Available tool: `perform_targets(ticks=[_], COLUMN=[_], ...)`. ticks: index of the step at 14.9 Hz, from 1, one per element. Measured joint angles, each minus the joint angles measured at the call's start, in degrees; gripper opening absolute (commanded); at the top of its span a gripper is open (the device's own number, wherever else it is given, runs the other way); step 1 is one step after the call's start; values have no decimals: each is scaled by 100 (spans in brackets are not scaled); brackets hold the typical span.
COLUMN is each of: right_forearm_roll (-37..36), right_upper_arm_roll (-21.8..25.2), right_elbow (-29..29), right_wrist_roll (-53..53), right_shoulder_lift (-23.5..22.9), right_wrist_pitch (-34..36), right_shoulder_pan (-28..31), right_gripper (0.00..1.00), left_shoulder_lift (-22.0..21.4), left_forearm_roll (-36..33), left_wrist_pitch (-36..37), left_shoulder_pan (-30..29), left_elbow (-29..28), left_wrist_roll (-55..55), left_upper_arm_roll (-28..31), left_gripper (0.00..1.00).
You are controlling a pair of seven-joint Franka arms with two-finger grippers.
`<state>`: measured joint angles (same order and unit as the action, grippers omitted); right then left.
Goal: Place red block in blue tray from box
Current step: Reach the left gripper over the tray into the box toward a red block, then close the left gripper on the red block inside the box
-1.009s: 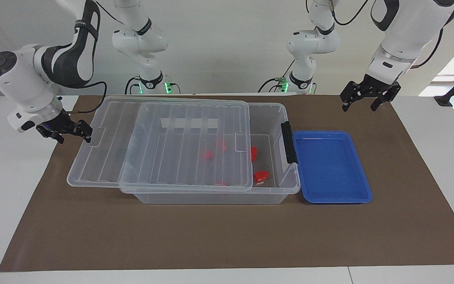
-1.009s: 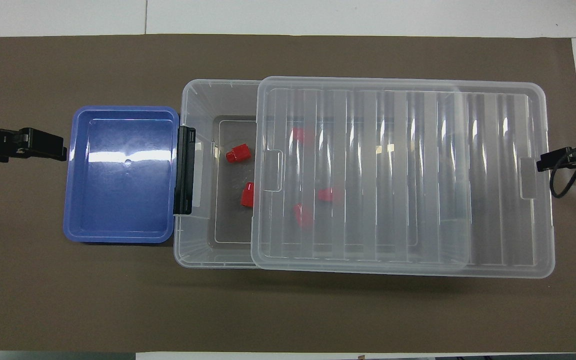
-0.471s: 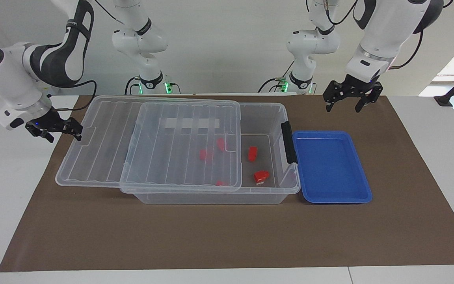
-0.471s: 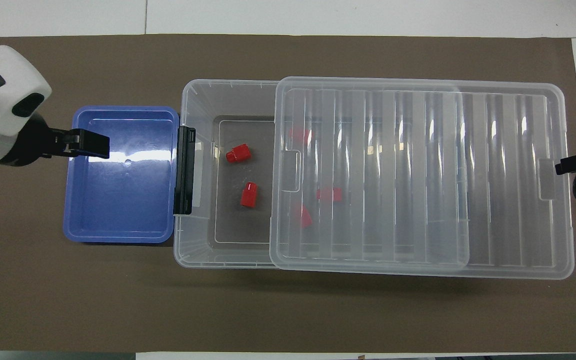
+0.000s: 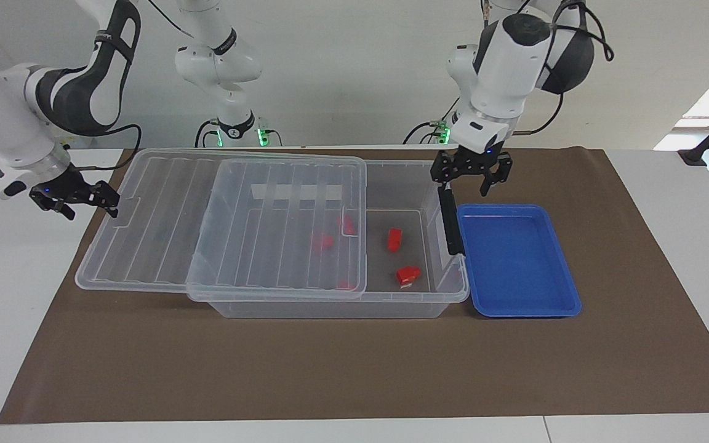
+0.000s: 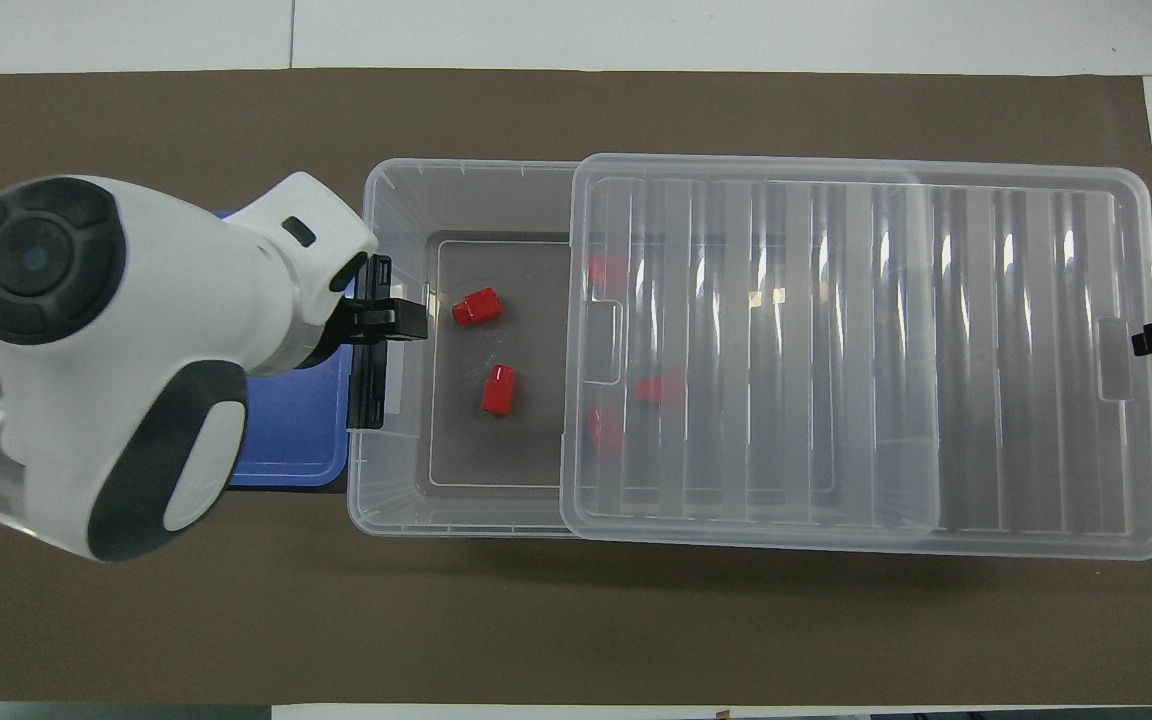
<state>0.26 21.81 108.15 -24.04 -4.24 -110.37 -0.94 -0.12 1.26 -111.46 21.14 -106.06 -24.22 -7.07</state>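
Observation:
The box (image 5: 330, 306) is a clear bin on the mat. Its ribbed lid (image 5: 256, 234) is slid partway off toward the right arm's end. Two red blocks (image 5: 394, 240) (image 5: 408, 275) lie uncovered on the box floor, also in the overhead view (image 6: 476, 306) (image 6: 497, 389). More red blocks (image 6: 658, 388) show through the lid (image 6: 866, 340). The blue tray (image 5: 517, 258) sits against the box's black clip handle (image 5: 450, 221) and holds nothing. My left gripper (image 5: 470, 178) hangs open over the handle end of the box (image 6: 406, 322). My right gripper (image 5: 77, 202) is open at the lid's end rim (image 6: 1151, 338).
A brown mat (image 5: 330, 369) covers the white table (image 5: 668, 234) under everything. In the overhead view my left arm hides most of the blue tray (image 6: 286, 440). Bare mat lies farther from the robots than the box and tray.
The lid slid further toward the right arm's end along with my right gripper, uncovering more of the box. My left gripper moved from outside the tray to above the box's handle end.

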Motion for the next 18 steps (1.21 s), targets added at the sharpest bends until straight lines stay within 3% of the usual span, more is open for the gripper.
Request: perform_targets(ticks=[5,10,13,15,18], right_forearm_roll=[-17,-28,-27,-27,-27], right_upper_arm_roll=[61,-3,-313,-571,-963], right_elbow=[1,-101,-625,-950,-1404], right_wrist_roll=[-27,10,449,788,1293], right_shoulder_lift=[0,-14,-75,-88,-91], right_wrist_pitch=[0,108,662,979,1508], right_shoulder_pan=[3,-44,-52,-82,-110], right_gripper=[100,100,100,100,100], left_shoulder_lift=[539,808,944,1094,1224], left_forearm_roll=[0,0,0,0,0], left_wrist_pitch=[-951,-1731,-2286,-2606,-2843], left_shoulder_pan=[576,738,815,861,879], left_elbow=[-534,-1060,-1390,-1430,-1459], left_wrist_roll=[-623,-677,-695,-775,-804], left_upper_arm_roll=[2,6,8,8,6], left_gripper=[100,100,100,88,85])
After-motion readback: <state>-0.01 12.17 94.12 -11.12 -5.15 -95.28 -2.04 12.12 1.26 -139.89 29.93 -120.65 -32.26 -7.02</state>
